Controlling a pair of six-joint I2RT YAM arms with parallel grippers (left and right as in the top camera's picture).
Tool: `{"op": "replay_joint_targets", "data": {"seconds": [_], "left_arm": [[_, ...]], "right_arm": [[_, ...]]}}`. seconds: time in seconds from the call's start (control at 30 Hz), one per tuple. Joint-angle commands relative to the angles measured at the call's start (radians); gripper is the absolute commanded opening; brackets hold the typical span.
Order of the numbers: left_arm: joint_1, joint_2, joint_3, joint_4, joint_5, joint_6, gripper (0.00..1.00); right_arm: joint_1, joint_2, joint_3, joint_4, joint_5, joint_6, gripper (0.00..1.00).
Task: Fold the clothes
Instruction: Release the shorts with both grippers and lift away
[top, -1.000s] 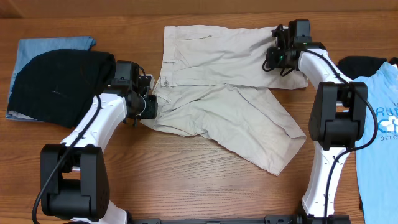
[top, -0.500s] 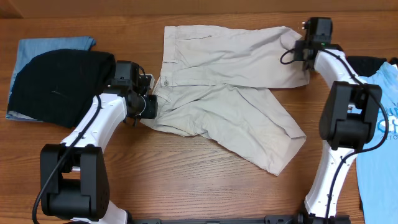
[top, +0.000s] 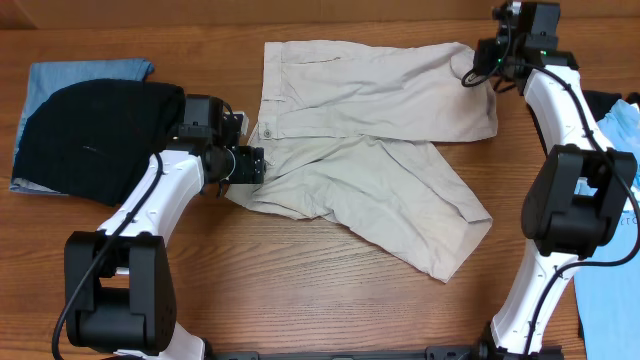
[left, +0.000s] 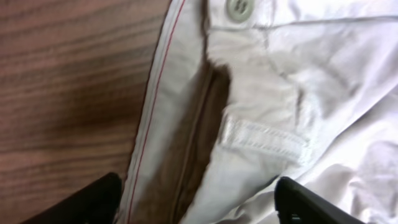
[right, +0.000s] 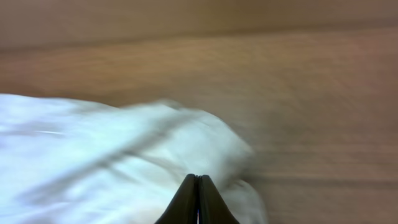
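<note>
wood table (top: 300, 300) | khaki shorts (top: 370, 100) spread out | left end effector (left: 199, 202) open | right end effector (right: 198, 196) closed

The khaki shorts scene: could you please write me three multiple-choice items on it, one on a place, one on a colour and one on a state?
1. Where is the left tool?
A. Over the upper leg's far corner.
B. At the waistband of the khaki shorts, beside the button.
C. On the lower leg's hem.

2. What colour is the knit garment lying left of the shorts?
A. Black.
B. Red.
C. White.

3. How does the left tool stand?
A. Shut on the button.
B. Shut on nothing.
C. Open.

Answers:
1 B: the overhead view shows it at the waistband's end by the button.
2 A: it is a black heap.
3 C: the left wrist view shows its fingers far apart over the cloth.
</note>
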Motion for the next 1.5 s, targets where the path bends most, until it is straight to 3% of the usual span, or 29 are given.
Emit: {"op": "replay_joint_targets", "data": {"seconds": [0.0, 0.1, 0.4, 0.63, 0.8, 0.97, 1.03, 1.07, 1.1, 1.13, 1.17, 1.2, 1.23, 1.33, 1.47], "left_arm": [[-0.007, 0.002, 0.016, 0.037, 0.068, -0.007, 0.95], [-0.007, 0.002, 0.016, 0.063, 0.077, -0.007, 0.99], [-0.006, 0.002, 0.016, 0.105, 0.076, -0.005, 0.99], [-0.006, 0.002, 0.016, 0.137, 0.073, 0.023, 0.98], [-0.006, 0.002, 0.016, 0.150, 0.072, 0.033, 0.98], [-0.006, 0.001, 0.037, 0.143, 0.074, 0.039, 0.97], [-0.006, -0.008, 0.072, 0.122, 0.074, 0.038, 0.96], [-0.006, -0.013, 0.084, 0.113, 0.073, 0.038, 0.96], [-0.006, -0.018, 0.098, 0.105, 0.074, 0.036, 0.96], [-0.006, -0.022, 0.110, 0.097, 0.068, 0.034, 0.98], [-0.006, -0.027, 0.121, 0.087, 0.056, 0.030, 1.00], [-0.006, -0.033, 0.130, 0.078, 0.037, 0.021, 1.00], [-0.006, -0.041, 0.139, 0.066, 0.015, 0.014, 1.00], [-0.006, -0.051, 0.142, 0.050, -0.008, 0.011, 1.00], [-0.006, -0.050, 0.142, 0.020, -0.053, -0.004, 1.00]], "right_arm": [[0.012, 0.036, 0.012, 0.012, -0.098, 0.004, 0.04], [0.017, 0.103, 0.012, 0.038, -0.098, 0.005, 0.04], [0.017, 0.226, 0.012, 0.172, -0.009, 0.004, 0.04], [0.016, 0.257, 0.015, 0.333, 0.325, 0.003, 0.04], [0.016, 0.257, 0.016, 0.350, 0.331, 0.002, 0.04], [0.016, 0.167, 0.100, 0.228, 0.330, 0.043, 0.04], [0.014, 0.082, 0.192, 0.027, 0.310, 0.080, 0.04], [0.011, 0.064, 0.215, -0.045, 0.286, 0.080, 0.10], [0.006, 0.046, 0.232, -0.121, 0.254, 0.080, 0.29], [-0.001, 0.032, 0.238, -0.183, 0.224, 0.080, 0.59], [-0.011, 0.020, 0.238, -0.240, 0.191, 0.080, 0.80], [-0.025, 0.015, 0.238, -0.306, 0.151, 0.080, 0.82], [-0.042, 0.015, 0.238, -0.370, 0.121, 0.080, 0.82], [-0.094, 0.016, 0.223, -0.506, 0.021, 0.076, 0.66], [-0.138, 0.016, 0.165, -0.531, -0.143, -0.019, 0.52]]}}
